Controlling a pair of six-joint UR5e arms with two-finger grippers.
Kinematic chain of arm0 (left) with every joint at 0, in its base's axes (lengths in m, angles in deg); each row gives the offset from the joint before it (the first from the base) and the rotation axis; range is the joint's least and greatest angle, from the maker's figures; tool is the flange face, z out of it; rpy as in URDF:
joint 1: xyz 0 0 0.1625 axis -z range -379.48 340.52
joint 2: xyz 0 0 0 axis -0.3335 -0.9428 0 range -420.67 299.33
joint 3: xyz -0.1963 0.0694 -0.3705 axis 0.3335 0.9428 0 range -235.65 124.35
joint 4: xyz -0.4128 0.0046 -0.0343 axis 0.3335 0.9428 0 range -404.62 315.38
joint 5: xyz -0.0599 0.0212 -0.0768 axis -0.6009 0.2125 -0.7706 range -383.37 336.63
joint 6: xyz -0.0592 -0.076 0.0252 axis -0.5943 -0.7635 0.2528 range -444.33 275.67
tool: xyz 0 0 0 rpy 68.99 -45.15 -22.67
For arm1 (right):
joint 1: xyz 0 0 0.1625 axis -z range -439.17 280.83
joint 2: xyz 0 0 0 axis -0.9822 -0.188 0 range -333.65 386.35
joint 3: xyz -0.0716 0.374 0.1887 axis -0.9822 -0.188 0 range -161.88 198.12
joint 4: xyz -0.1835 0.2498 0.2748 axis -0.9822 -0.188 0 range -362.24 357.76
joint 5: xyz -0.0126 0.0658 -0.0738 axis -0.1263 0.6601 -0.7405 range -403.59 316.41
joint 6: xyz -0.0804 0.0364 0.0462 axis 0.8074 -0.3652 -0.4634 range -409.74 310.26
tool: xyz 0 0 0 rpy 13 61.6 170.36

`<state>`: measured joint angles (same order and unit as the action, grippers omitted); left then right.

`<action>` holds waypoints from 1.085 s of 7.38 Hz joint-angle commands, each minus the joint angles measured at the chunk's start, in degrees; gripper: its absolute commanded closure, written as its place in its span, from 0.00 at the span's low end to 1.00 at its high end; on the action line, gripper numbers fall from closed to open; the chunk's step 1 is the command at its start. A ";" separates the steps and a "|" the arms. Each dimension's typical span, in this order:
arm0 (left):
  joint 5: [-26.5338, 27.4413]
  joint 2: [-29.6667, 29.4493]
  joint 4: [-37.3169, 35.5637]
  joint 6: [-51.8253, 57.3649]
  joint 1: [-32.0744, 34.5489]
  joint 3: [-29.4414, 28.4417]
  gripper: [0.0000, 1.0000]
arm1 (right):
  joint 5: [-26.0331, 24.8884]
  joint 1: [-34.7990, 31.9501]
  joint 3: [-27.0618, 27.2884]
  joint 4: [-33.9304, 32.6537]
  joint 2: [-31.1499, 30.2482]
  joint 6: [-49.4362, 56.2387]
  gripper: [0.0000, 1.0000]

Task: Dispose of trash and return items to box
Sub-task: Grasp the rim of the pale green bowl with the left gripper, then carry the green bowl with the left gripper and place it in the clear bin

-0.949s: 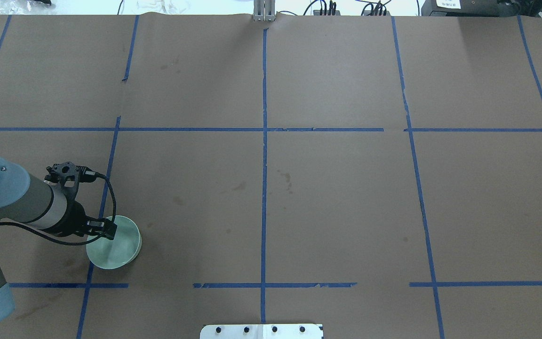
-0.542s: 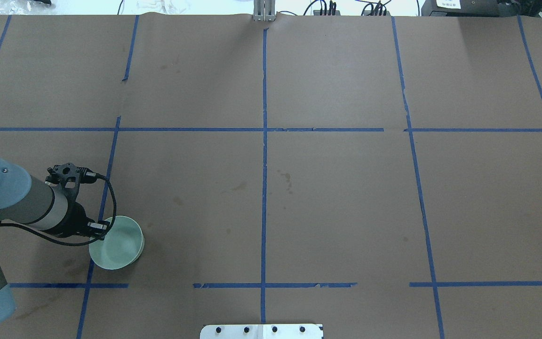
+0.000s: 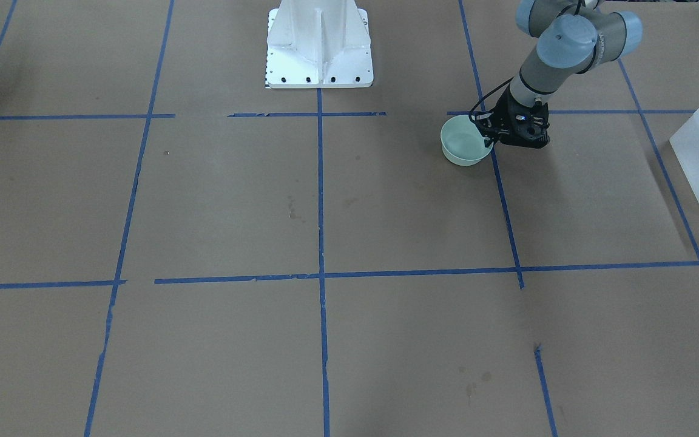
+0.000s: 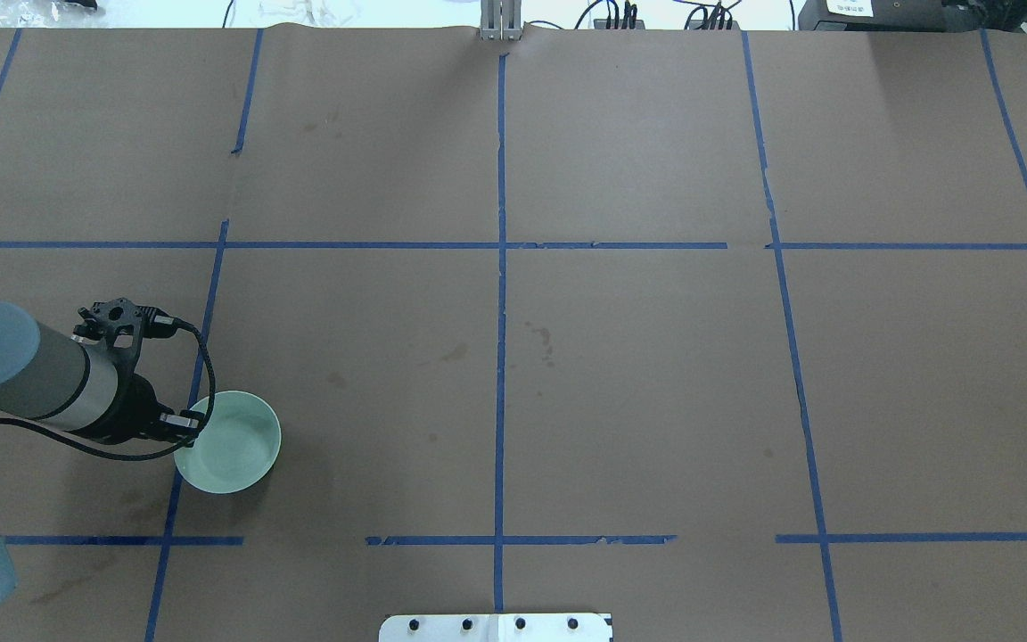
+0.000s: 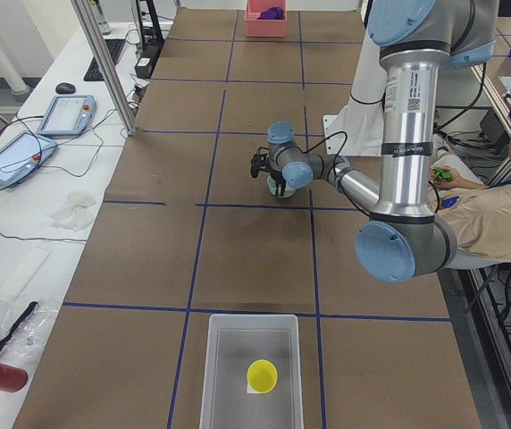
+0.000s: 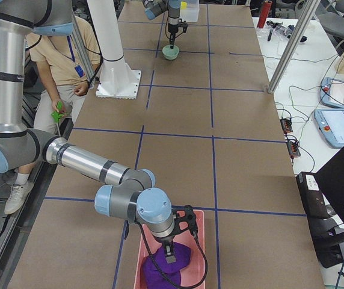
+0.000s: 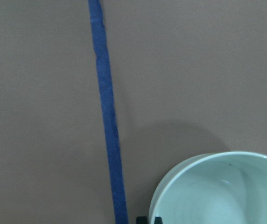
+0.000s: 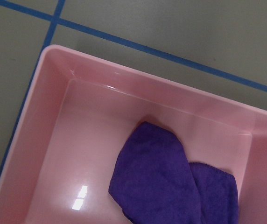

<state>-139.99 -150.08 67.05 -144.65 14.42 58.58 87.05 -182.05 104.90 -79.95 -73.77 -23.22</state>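
The pale mint-green bowl (image 4: pixel 233 446) is near the table's left front, pinched at its rim by my left gripper (image 4: pixel 186 423), which is shut on it. It hangs just above the paper, with its shadow beside it. The bowl (image 3: pixel 462 144) and left gripper (image 3: pixel 488 138) also show in the front view, and the bowl (image 7: pixel 222 191) in the left wrist view. The yellow cup (image 5: pixel 262 375) stands inside the frosted box (image 5: pixel 218 375) at the table's left end. My right gripper (image 6: pixel 171 256) hangs over a pink bin; I cannot tell if it is open or shut.
The pink bin (image 8: pixel 54 65) at the table's right end holds a purple cloth (image 8: pixel 161 177). The white robot base (image 3: pixel 319 42) stands at the table's near edge. A person (image 5: pixel 497 214) sits beside the robot. Blue tape lines cross the brown paper.
My left gripper has barely moved with the bowl in it. The bowl now sits more level and a bit farther forward.
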 commanded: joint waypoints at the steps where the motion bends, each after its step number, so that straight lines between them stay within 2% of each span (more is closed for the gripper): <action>1: -0.71 0.12 -0.30 2.91 8.41 2.92 1.00 | 1.99 3.99 3.12 0.19 0.01 -4.52 0.00; 2: -0.71 0.73 -0.83 6.41 12.03 3.02 1.00 | 2.26 6.62 4.26 0.36 0.01 -6.90 0.00; 3: -1.23 3.34 -1.35 14.54 16.76 3.19 1.00 | 2.87 8.91 6.71 0.37 0.01 -11.45 0.00; 4: -4.11 5.89 -1.36 22.97 22.81 2.76 1.00 | 3.40 10.50 8.91 0.37 0.01 -14.45 0.00; 6: -6.16 11.78 -1.36 40.98 30.31 1.88 1.00 | 5.16 12.96 10.77 0.98 0.01 -17.11 0.00; 8: -6.16 12.86 -1.45 61.71 43.11 -6.69 1.00 | 5.16 15.69 10.69 6.31 0.10 -23.85 0.00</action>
<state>-146.00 -138.05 65.64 -95.98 49.82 57.09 92.10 -168.10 115.46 -76.85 -73.71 -42.89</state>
